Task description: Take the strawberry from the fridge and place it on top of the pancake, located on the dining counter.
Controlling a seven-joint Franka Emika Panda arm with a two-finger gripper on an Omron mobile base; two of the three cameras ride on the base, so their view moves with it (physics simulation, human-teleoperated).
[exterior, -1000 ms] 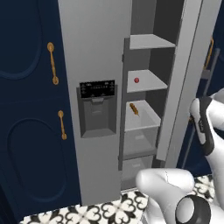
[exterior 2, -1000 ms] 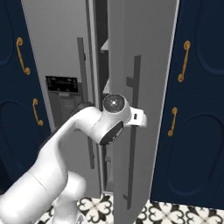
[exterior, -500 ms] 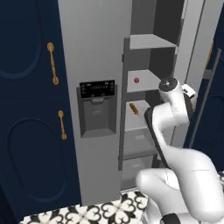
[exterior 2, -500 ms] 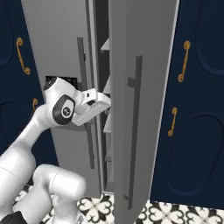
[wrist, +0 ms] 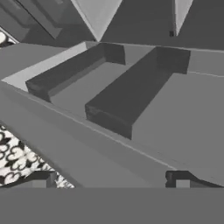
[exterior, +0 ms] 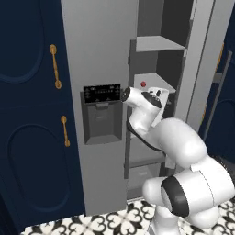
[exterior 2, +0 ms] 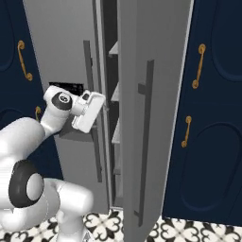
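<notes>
The two-finger gripper [wrist: 111, 181], opened wide and empty, could strike the grey shelf edge [exterior: 158, 87] before the small red strawberry [exterior: 143, 84] is reached.

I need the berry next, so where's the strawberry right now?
In the left base view the strawberry sits on a grey middle shelf inside the open fridge, just above the robot's wrist and right of the dispenser panel.

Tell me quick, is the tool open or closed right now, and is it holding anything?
Tool: open, tips spread wide, holding nothing; it points at the inside of the fridge door.
</notes>
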